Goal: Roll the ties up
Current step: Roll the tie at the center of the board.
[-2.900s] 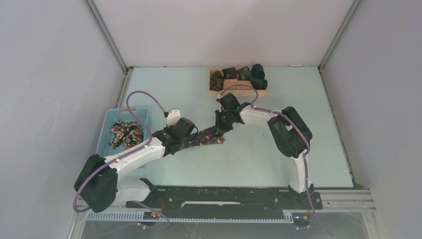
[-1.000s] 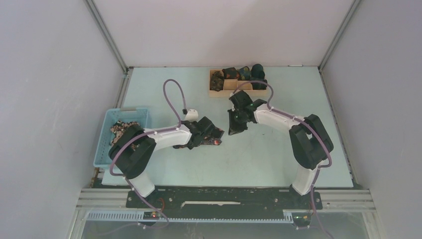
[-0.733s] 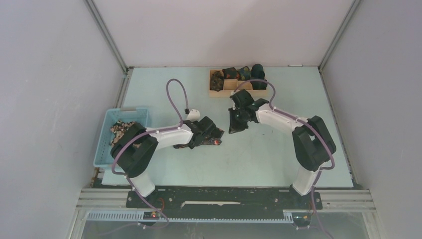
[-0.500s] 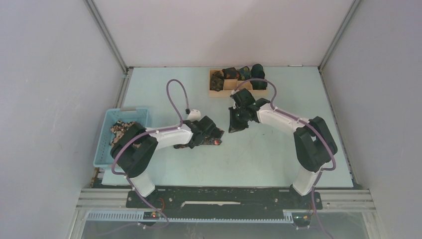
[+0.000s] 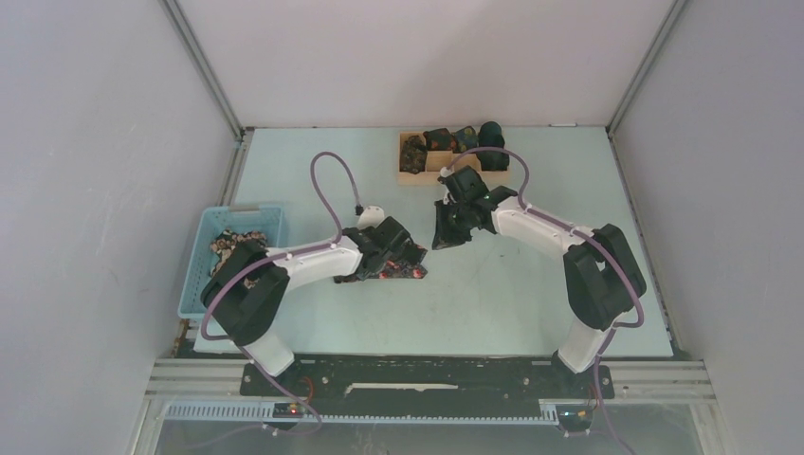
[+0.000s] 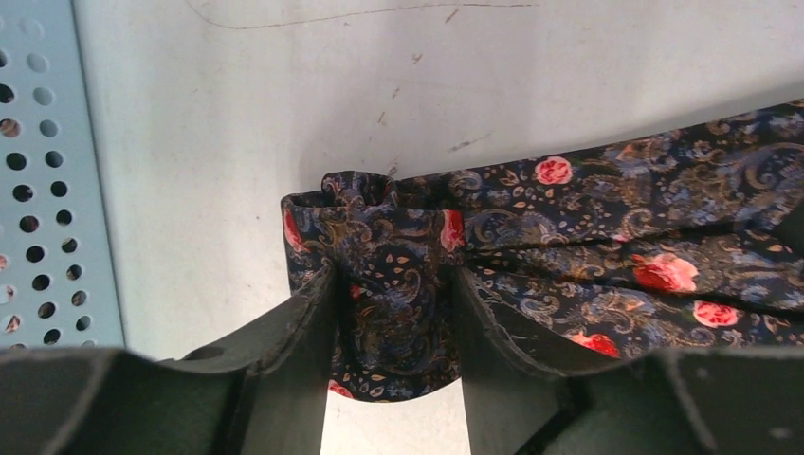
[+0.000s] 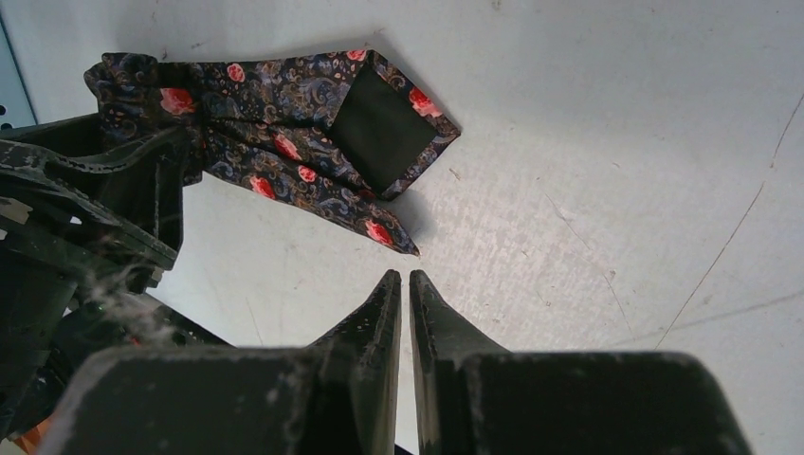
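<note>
**Tie** (image 6: 607, 237): lies on the surface (image 7: 616, 142) between the two arms. One end is gathered into a crumpled bunch. The wide end lies flat nearer the right arm, with its dark lining turned up.

**Left end effector** (image 6: 393, 284): opening around the bunched end, with fabric between both fingers.

**Right end effector** (image 7: 405, 280): closed to a sliver and grasping nothing. It hovers near the tie's wide end without touching it.

**Basket** (image 6: 47, 190): stands beside the left arm, apart from the tie.

**Hazards, as judged:**
- Drag instead of winding. Nothing pins the free length, so a turn or pull by the left arm would likely slide the whole tie across the smooth surface.
- Lopsided core. The left wrist view does not settle whether the bunched part is a started coil or only a wad. If it is a wad, later turns would stack crooked and the roll would splay.
- Slip. The cloth looks thin and slick, and a bunch pinched off-centre may squeeze out once tension comes on.
- Wound-in twist. The upturned lining suggests a fold or flip along the length, and rolling over it would lock the fold in.
- Late pinning. With its fingers closed, the right end effector can press the tie but cannot grasp it without opening first.
</note>
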